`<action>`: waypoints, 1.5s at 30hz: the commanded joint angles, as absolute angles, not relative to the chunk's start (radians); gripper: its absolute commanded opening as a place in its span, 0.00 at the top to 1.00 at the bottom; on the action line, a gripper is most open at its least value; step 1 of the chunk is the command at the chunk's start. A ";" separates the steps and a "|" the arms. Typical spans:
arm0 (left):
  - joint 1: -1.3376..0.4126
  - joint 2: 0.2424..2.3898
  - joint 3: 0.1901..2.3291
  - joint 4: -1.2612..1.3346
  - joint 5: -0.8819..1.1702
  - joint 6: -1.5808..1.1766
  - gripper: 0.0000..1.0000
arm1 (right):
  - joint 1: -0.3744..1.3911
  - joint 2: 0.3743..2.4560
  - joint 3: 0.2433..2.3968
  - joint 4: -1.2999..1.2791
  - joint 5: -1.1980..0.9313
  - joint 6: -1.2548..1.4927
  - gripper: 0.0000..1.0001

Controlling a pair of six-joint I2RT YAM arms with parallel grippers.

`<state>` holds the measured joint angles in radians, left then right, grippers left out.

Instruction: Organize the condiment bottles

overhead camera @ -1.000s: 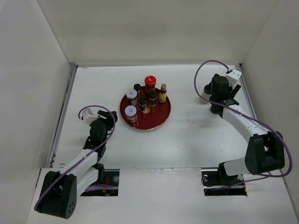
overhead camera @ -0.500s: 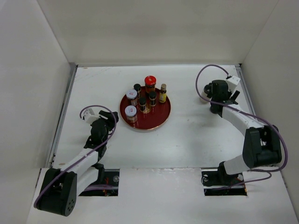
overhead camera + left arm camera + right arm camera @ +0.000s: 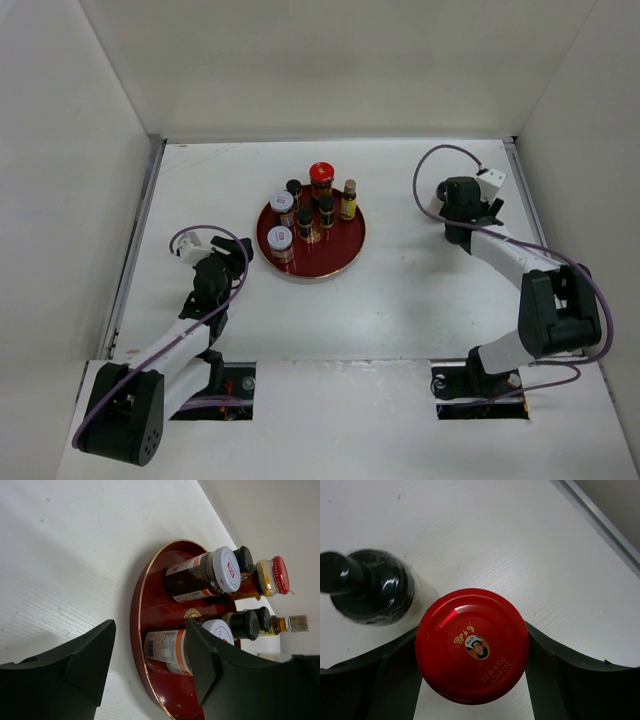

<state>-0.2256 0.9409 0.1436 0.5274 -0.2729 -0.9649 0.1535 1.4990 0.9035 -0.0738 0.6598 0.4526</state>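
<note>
Several condiment bottles stand on a round red tray (image 3: 345,245): a red-lidded jar (image 3: 320,175), two white-lidded jars (image 3: 282,202), slim black-capped ones (image 3: 326,207) and a yellowish one (image 3: 349,195). My left gripper (image 3: 238,250) stands open just left of the tray, its jaws (image 3: 150,625) framing the nearer white-lidded jar (image 3: 170,650) from a distance without touching it. At the back right, my right gripper (image 3: 452,203) is shut on a second red-lidded jar (image 3: 471,645), one finger on each side of it. A black-capped bottle (image 3: 367,587) stands right beside that jar. The top view hides most of the jar under the wrist, but the bottle partly shows.
The table's right edge rail (image 3: 600,515) runs close behind the right gripper. White walls enclose the table on three sides. The tray's gold-rimmed edge (image 3: 137,630) lies just in front of the left fingers.
My right wrist has turned and shifted slightly left, and its jaws have narrowed onto the red-lidded jar. The left arm has barely moved.
</note>
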 commanded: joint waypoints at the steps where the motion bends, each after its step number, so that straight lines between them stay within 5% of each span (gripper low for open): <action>1: -0.228 0.924 0.164 0.568 -0.278 -0.953 0.43 | 0.264 1.411 0.882 -0.055 0.676 0.468 0.50; 8: -0.226 0.928 0.164 0.571 -0.285 -0.951 0.43 | 0.551 1.316 0.923 -0.063 0.715 0.414 0.53; 16: -0.219 0.923 0.164 0.566 -0.279 -0.951 0.43 | 0.863 1.457 1.143 -0.041 0.710 0.382 0.53; 31: -0.211 0.914 0.163 0.566 -0.276 -0.945 0.43 | 0.990 1.813 1.342 0.129 0.667 0.351 0.51; 33: -0.211 0.911 0.161 0.565 -0.281 -0.945 0.43 | 0.998 1.825 1.341 0.126 0.672 0.353 0.47; 38: -0.209 0.916 0.161 0.565 -0.278 -0.946 0.43 | 1.009 1.818 1.306 0.124 0.676 0.359 0.20; 45: -0.209 0.917 0.163 0.566 -0.279 -0.945 0.43 | 1.009 1.679 1.201 0.124 0.699 0.354 0.09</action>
